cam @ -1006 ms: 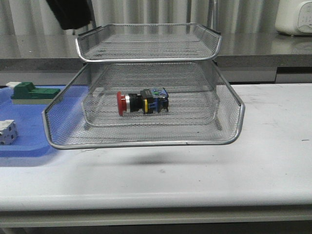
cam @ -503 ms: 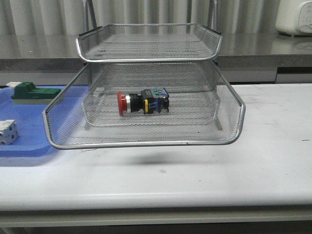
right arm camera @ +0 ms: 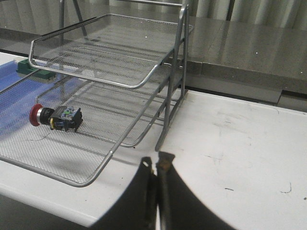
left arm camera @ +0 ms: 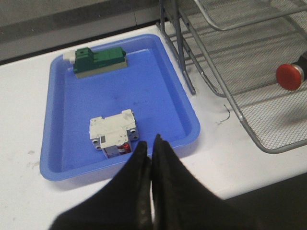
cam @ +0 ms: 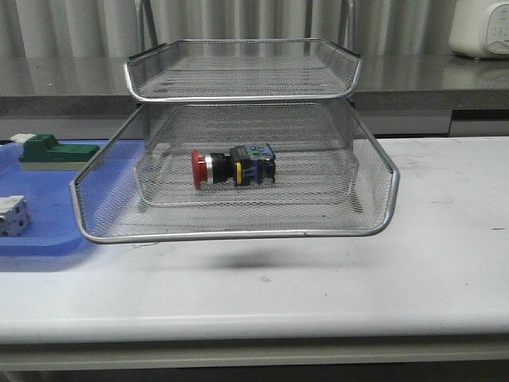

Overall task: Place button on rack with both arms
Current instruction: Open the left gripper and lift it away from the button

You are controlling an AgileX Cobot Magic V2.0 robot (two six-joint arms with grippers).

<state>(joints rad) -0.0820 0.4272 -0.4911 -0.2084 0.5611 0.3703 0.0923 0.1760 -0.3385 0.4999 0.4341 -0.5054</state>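
The red-headed button [cam: 232,167] lies on its side on the middle mesh tier of the silver wire rack [cam: 238,235]. It also shows in the right wrist view [right arm camera: 55,117], and its red head shows in the left wrist view [left arm camera: 290,76]. My left gripper [left arm camera: 149,146] is shut and empty, above the near edge of the blue tray [left arm camera: 62,134], well away from the rack [left arm camera: 249,124]. My right gripper [right arm camera: 155,165] is shut and empty over the white table, beside the rack's corner upright [right arm camera: 172,96]. Neither arm shows in the front view.
The flat blue tray [cam: 48,239] left of the rack holds a green-and-white block [cam: 49,151] and a white block [cam: 12,215]; both also show in the left wrist view, green [left arm camera: 98,60] and white [left arm camera: 114,132]. A grey counter runs behind the table.
A black arm that hung at the upper left of the front view one second ago has left that view. The button and rack have not moved.
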